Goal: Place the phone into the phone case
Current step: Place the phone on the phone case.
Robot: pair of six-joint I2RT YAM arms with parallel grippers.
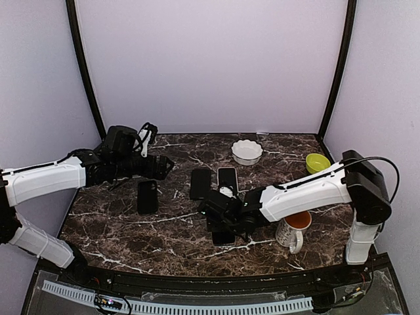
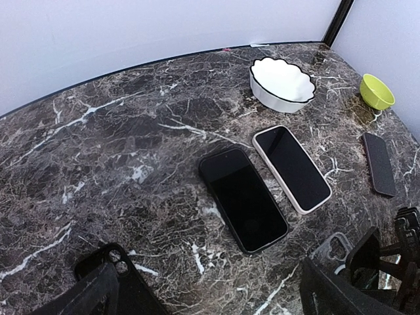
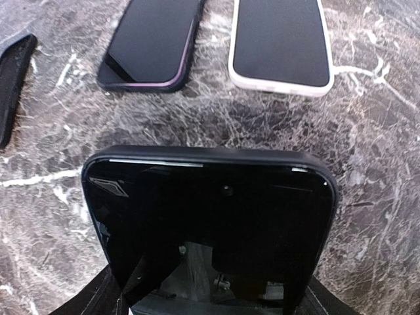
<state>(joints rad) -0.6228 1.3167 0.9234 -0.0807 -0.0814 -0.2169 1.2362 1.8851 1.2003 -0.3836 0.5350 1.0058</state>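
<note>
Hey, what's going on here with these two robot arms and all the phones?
The right gripper is clamped across a black phone with a dark rim, over the marble table. The left gripper is open and empty, hovering at the left. A dark phone and a white-edged phone lie flat side by side farther back. Whether the held phone is fully seated in a case cannot be told.

Soft, even light, faint shadows. Low in the right wrist view, the glossy screen of the phone (image 3: 210, 223) mirrors dark shapes; the left wrist view's edges bow.
</note>
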